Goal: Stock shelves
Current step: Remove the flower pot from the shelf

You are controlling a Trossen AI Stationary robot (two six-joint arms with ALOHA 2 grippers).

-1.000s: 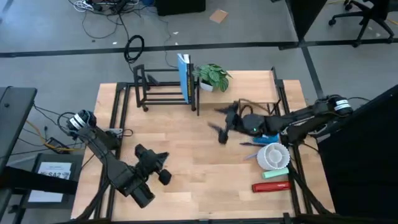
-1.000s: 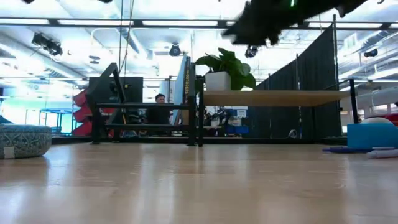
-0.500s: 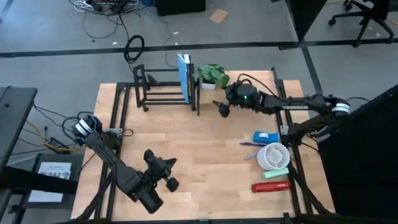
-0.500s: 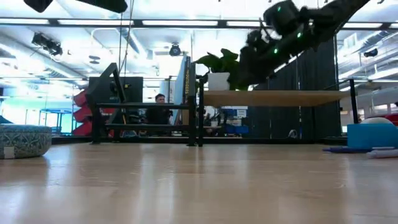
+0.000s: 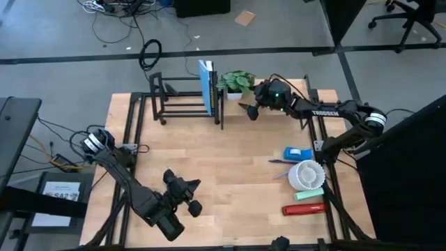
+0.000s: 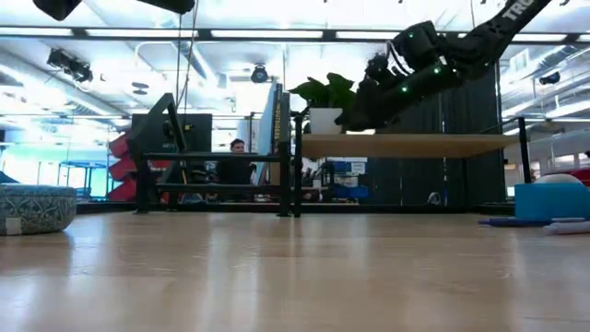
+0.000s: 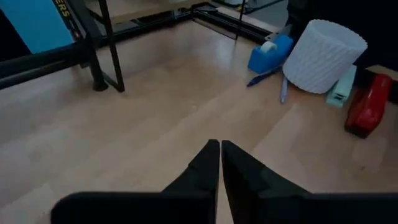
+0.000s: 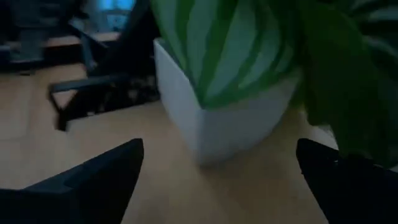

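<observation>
2 items are stocked at upper centre: a book (image 5: 206, 87) and a potted plant (image 5: 237, 84), which the open, empty right hand (image 5: 248, 110) faces. Lower-right supplies (image 5: 304, 183) remain on the counter (image 5: 223, 174); left hand (image 7: 220, 163) closed.

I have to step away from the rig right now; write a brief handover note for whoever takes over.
Right gripper: open, empty, facing the potted plant on the plank-top stand.
Left gripper: shut, empty, waiting over the table's near left.
Done: plant on the stand; blue book upright in the black rod rack.
Left: tape dispenser, white ribbed cup, pens, green item, red stapler lie on the table's right side.
</observation>
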